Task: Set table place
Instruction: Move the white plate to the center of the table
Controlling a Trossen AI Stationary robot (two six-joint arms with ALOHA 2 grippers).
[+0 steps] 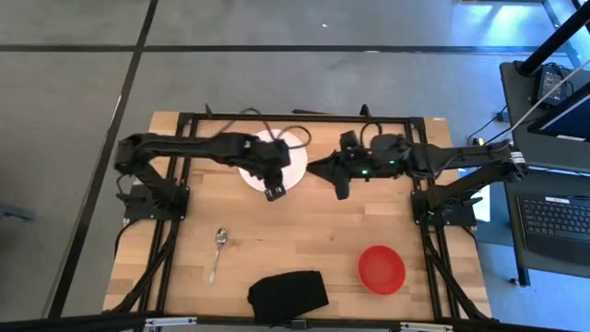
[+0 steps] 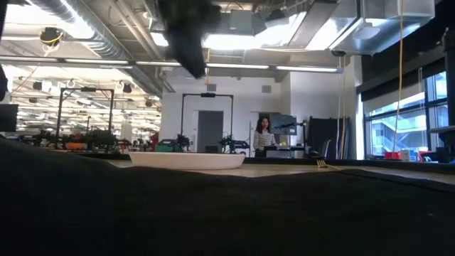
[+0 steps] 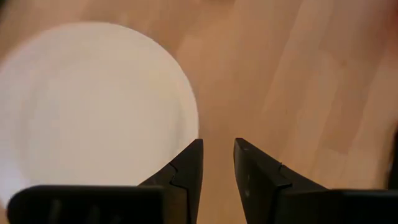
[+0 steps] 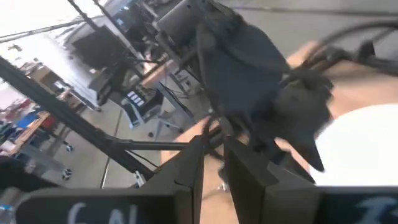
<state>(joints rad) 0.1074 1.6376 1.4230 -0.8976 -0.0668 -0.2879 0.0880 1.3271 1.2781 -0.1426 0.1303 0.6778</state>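
The white plate point(image 1: 293, 159) is lying in the upper middle of the high view, at the far side of the table point(image 1: 304, 240), and the left gripper point(image 1: 274, 192) is hovering at its lower rim. In the left wrist view the plate point(image 3: 93, 106) is filling the upper left, and the two dark fingers point(image 3: 186, 174) are standing slightly apart over bare wood just beside its edge, gripping nothing. The right gripper point(image 1: 339, 189) is hanging just right of the plate, near the centre of the high view; its own wrist view shows its fingers point(image 4: 186, 171) nearly together with only a narrow gap and nothing visibly between them, so it is looking empty too.

The other pieces are lying well apart: the spoon point(image 1: 218, 251) in the lower left, the red bowl point(image 1: 381, 267) in the lower right. A black cloth-like thing point(image 1: 288, 295) is sitting at the bottom edge between them and is blocking the bottom part of the low view. A small yellowish item point(image 2: 321, 163) is showing on the table in the low view; whether it is the fork, I cannot tell.

By my judgement the setting is barely begun: nothing is grouped yet, and plate, bowl and spoon are all waiting to be brought together.
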